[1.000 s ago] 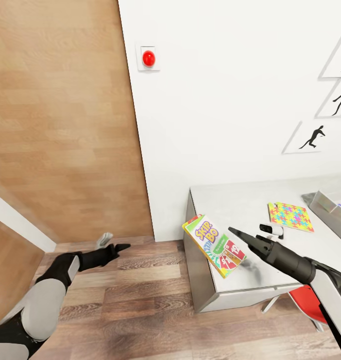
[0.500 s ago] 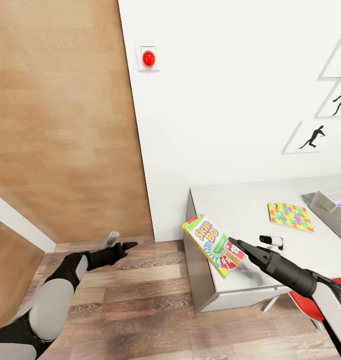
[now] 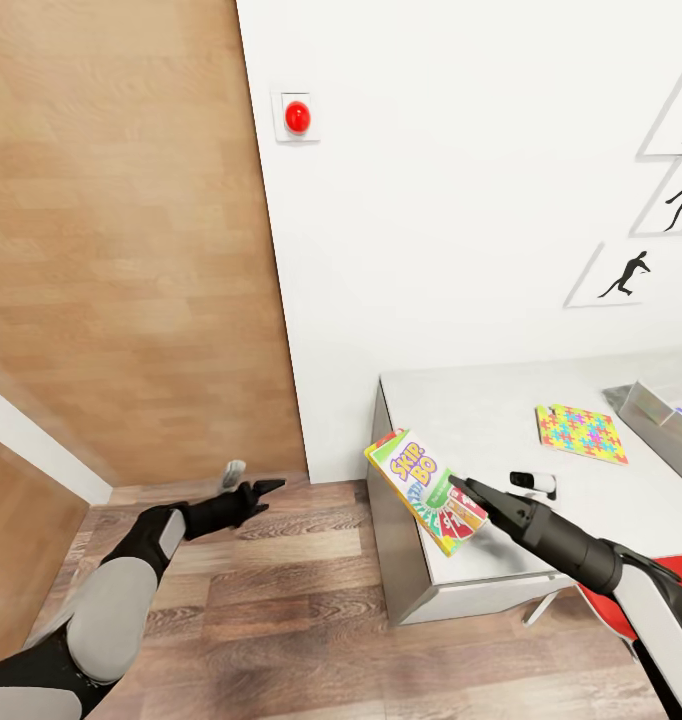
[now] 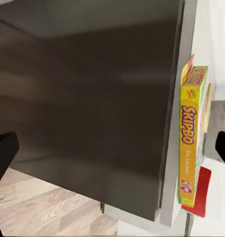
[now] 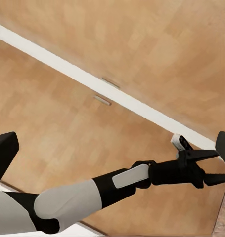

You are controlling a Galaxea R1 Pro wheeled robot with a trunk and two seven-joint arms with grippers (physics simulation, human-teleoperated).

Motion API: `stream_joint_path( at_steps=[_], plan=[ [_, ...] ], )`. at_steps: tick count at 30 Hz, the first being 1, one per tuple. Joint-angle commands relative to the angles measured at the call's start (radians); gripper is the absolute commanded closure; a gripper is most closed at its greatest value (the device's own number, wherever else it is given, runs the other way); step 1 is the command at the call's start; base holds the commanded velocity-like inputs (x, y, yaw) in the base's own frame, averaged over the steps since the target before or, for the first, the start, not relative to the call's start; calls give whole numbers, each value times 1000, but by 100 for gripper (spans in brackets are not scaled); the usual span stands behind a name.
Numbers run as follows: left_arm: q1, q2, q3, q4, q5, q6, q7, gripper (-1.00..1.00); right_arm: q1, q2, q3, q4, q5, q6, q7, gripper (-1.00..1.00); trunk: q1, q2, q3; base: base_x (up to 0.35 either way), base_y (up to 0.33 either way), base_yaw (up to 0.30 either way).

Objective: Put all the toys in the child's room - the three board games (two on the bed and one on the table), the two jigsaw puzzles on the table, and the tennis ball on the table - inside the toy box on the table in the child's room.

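Against the white wall (image 3: 461,200), with a wood-panelled surface (image 3: 121,230) to its left and plank floor (image 3: 281,590) below, stands the table (image 3: 481,410): pale grey top, one corner toward the camera.

Count on the wall: three framed black silhouette pictures (image 3: 621,275) at far right, partly cut off; one red round button on a white plate (image 3: 297,116).

Count on the table: one toy box (image 3: 653,412), grey, sloping side, at the right edge of the head view and cut off; one jigsaw puzzle (image 3: 581,433) lying flat just beside it, toward the camera; one "Skip-Bo" board game (image 3: 427,490) at the near left corner, overhanging the table edge. A red chair (image 3: 611,612) shows in part under the table's near edge.

Left gripper (image 3: 266,489): low over the floor, left of the table, well apart from the board game. Right wrist view shows its fingers (image 5: 203,155) spread with nothing between them. Left wrist view looks at the table's dark side panel (image 4: 92,98) and the yellow edge of the Skip-Bo box (image 4: 191,136).

Right gripper (image 3: 464,490): tip lies over the board game's near end. Whether the fingers clamp the box, cannot tell; contact not confirmed.
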Motion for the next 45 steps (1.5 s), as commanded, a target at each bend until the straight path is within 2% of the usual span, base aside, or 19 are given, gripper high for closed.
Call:
stream_joint_path(
  at_steps=[1,4,10,14,25,32,45],
  plan=[
    [-1,0,8,-1,-5,16,-18,-100,-1,1,0,0,-5,11,0,-100,1,-2,-2,0,0,0],
    [-1,5,7,-1,9,54,-100,-100,-1,5,-1,-1,-5,26,-2,-100,1,-2,-2,0,0,0],
    [-1,10,6,-1,15,77,-251,-100,-1,7,-1,-2,-5,52,-9,-100,1,-2,-2,0,0,0],
    [-1,6,2,0,15,78,-295,-100,0,20,-1,-2,-5,69,-15,-100,1,-2,-2,0,0,0],
    [0,3,1,1,15,72,-310,-100,1,40,-36,2,-6,81,-24,-100,1,-2,-2,0,0,0],
    [0,4,0,0,15,72,-311,-100,1,76,-40,5,0,76,-27,-100,1,-2,-2,0,0,0],
    [0,6,4,0,15,73,-311,-100,1,83,-40,15,1,71,-26,-100,1,-2,2,0,0,0]
  ],
)
